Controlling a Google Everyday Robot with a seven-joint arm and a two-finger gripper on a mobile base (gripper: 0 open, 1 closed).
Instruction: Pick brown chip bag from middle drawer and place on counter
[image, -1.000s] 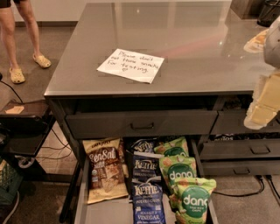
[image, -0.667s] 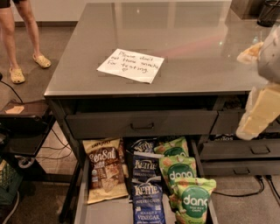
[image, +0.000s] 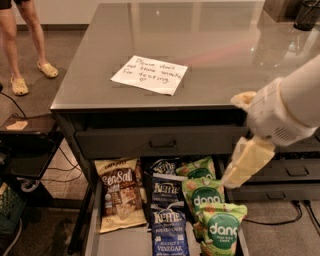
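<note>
The brown chip bag lies flat at the left of the open middle drawer, tan ends at top and bottom, white lettering up. The counter stretches above, with a white handwritten note on it. My gripper comes in from the right on a white arm, its pale yellow fingers pointing down-left over the drawer's right part, above the green bags. It is well right of the brown bag and holds nothing I can see.
Two blue Kettle bags lie in the drawer's middle and several green Dang bags at its right. A closed drawer front with a handle sits above. More drawers stand at right. A person's legs stand at far left.
My arm has swung left and down from the right edge, bringing the gripper from beside the counter to over the drawer's right side. The bags have not moved.
</note>
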